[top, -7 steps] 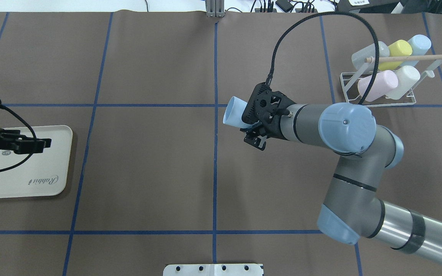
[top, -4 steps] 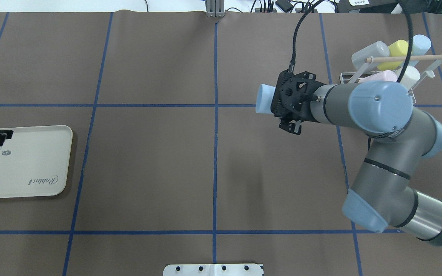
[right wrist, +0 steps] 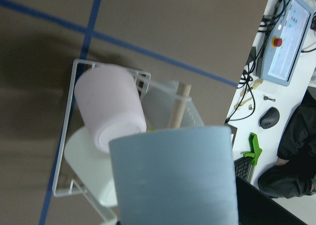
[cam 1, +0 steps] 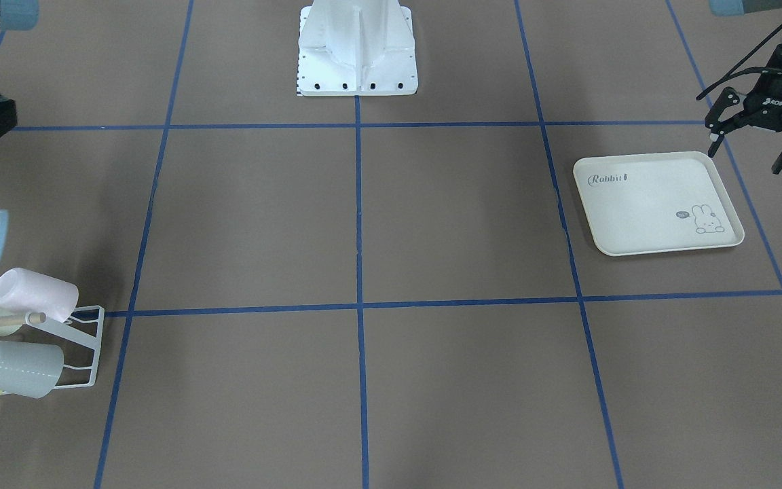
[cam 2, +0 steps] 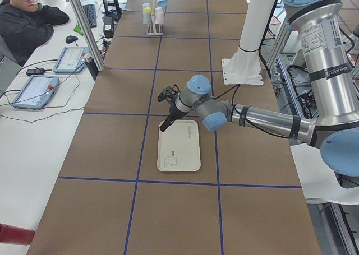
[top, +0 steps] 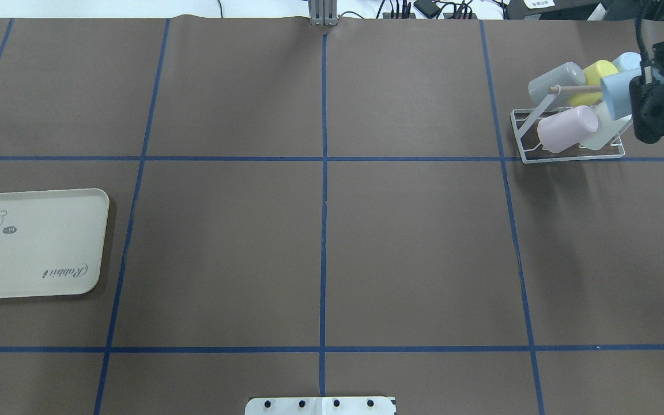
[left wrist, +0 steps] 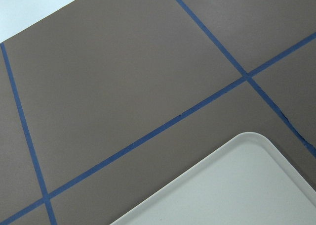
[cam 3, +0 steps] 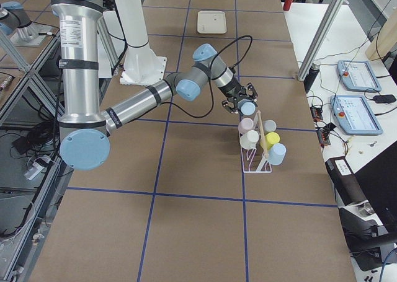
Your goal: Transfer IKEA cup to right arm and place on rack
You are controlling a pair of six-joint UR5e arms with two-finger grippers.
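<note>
Presently, by item, working outward from my right claw.

1. IKEA cup (top: 615, 95), light blue. It is grasped by the right gripper (top: 638, 102), projecting straight out from the claw and clear of the table. I cannot tell which end leads.

2. Rack (top: 568, 157), white wire, just ahead of and beneath the claw. Its wooden rod (top: 574, 89) runs out ahead of the claw and passes behind the held cup.

3. Stock already racked:
   - Pink cup (top: 567, 128), closest ahead of the claw's tip.
   - White cup (top: 607, 128), under the claw.
   - Grey cup (top: 557, 80) and yellow cup (top: 597, 74), past the rod.
   - A second pale-blue cup (top: 629, 59), alongside the claw.

4. Step in hand, as I judge it: seating the held cup on a free prong. The wrist view is partly filled by the cup, so I cannot see a vacant prong from there. I would line it up from the overhead and side views, tilt the mouth onto the prong's upturned tip, and descend slowly. The approach should stay off the rod and the pink cup, since a nudge could shift the light rack. I would let go only once the cup hangs by itself.

5. Left gripper (cam 1: 749, 155), well apart from the working claw, across the table. Its fingers are spread and hold nothing, and it hangs beside the tray (top: 38, 271).
</note>
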